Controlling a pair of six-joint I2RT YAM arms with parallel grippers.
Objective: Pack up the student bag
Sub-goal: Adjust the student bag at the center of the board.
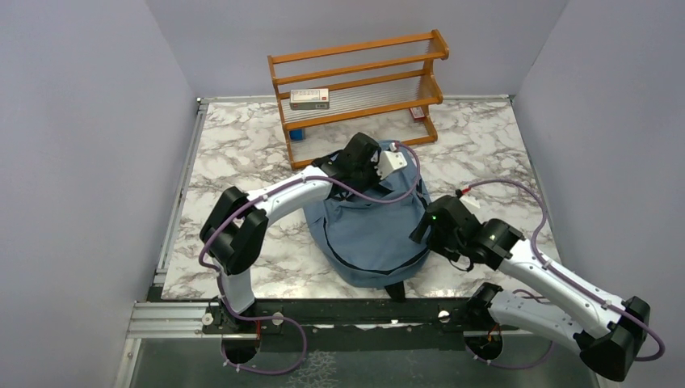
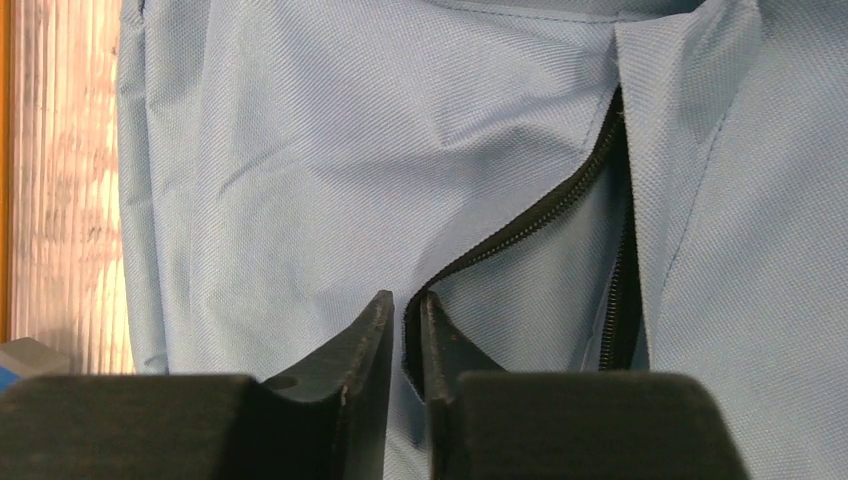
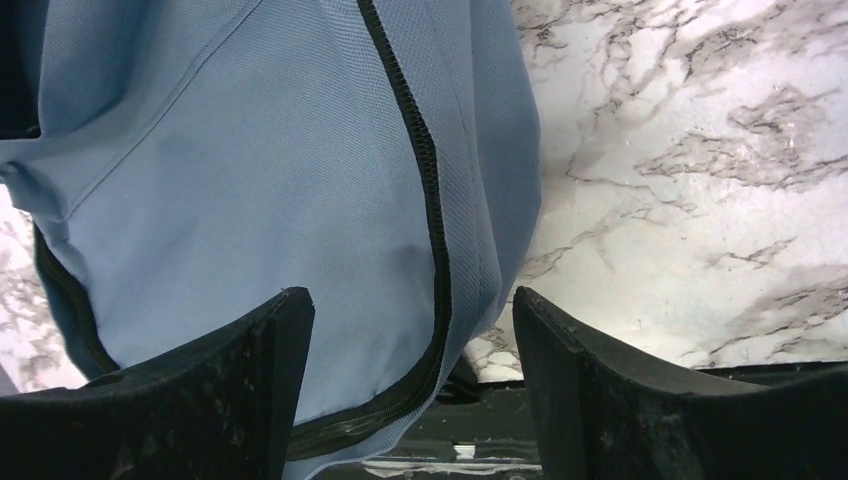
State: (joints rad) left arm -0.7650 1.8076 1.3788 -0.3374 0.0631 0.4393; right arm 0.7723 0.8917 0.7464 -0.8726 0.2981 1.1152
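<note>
Right, status, front to back. Right fingers (image 3: 250, 390) are spread wide and holding nothing. They sit low over the near-right side of the bag (image 1: 367, 234), with blue cloth and a zipped black seam between them.

The bag lies flat mid-table (image 1: 485, 145), rounded end pointing toward the arm bases.

At the far end the left fingers (image 2: 370, 350) are almost pressed together, with the loose zipper (image 2: 540, 215) edge pinched in the thin gap between them. The teeth are parted just beyond, so the compartment looks partly unzipped there. I can't tell how far the opening runs.

Behind the bag is the wooden rack (image 1: 371, 90), with a white box (image 1: 309, 99) on its middle shelf and a couple of small items lower down, too small to name.

My read: we're on the opening step, nothing loaded yet. Next, the left needs a firm pinch and a pull up and back to gape the mouth. The right should pin the bag body so it doesn't slide. Risk is the thin edge slipping out of the pinch.
</note>
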